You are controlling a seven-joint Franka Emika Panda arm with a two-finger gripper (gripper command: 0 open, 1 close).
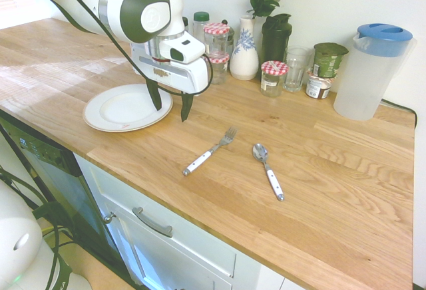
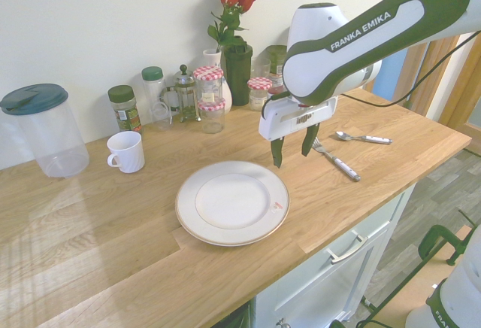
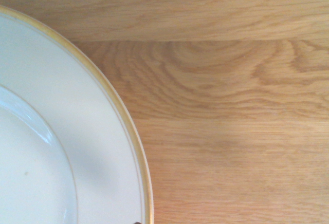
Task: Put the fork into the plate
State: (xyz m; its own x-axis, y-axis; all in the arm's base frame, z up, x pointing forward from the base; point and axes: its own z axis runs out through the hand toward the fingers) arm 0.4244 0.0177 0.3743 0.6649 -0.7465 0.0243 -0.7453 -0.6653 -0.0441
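Currently, fork (image 1: 211, 150) silver-tined, white-handled; plate (image 1: 128, 108) cream-white, gold-edged; gripper (image 1: 172, 107) fingers apart.

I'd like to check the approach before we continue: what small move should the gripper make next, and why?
Probably shift the open gripper sideways toward the fork, since it hangs empty near the rim of the plate while the fork lies on the wood beside the spoon.

Bright, washed-out light throughout — pale glare streaks the wooden counter (image 1: 299, 163), wrist view slightly soft.
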